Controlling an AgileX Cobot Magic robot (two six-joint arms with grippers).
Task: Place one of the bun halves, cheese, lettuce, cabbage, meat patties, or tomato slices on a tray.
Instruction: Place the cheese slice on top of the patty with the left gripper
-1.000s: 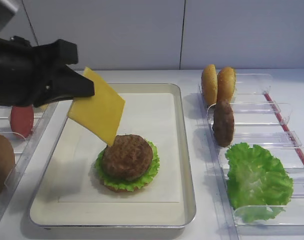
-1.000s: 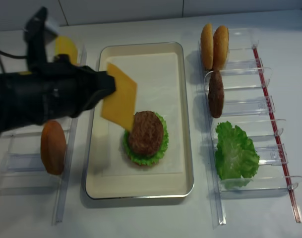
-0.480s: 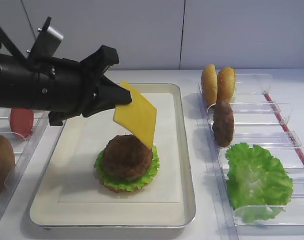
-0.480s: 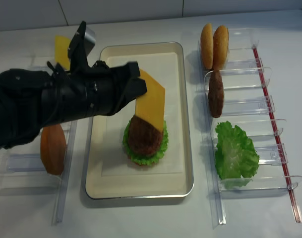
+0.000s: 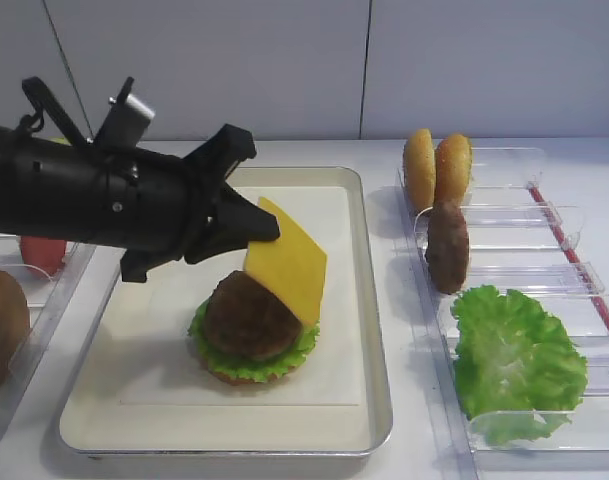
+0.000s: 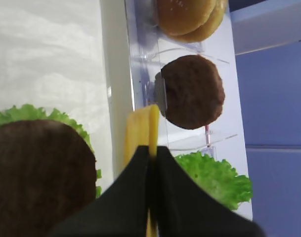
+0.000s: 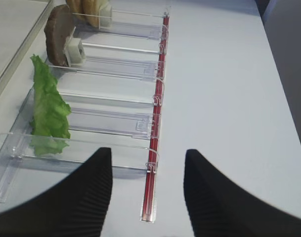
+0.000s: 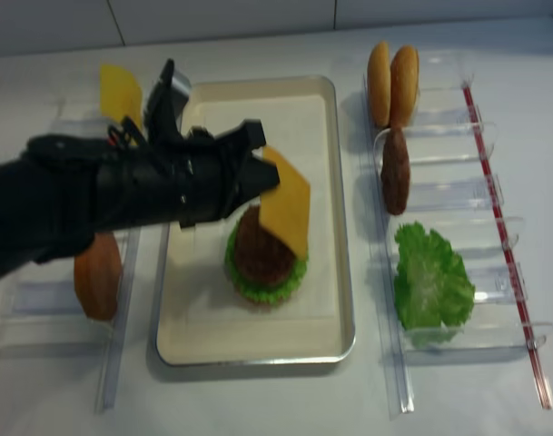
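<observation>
Nowhere readable writing; my left gripper (image 5: 256, 228) pinches cheese (image 5: 286, 262) over patty (image 5: 249, 316) on tray (image 5: 374, 400); right gripper (image 7: 146, 187) spread.

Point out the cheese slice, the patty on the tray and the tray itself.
cheese (image 5: 287, 265): exterior high view, middle of the slice's flat yellow face.
patty (image 5: 246, 318): exterior high view, centre of its brown top.
tray (image 5: 224, 440): exterior high view, near metal rim.
</observation>
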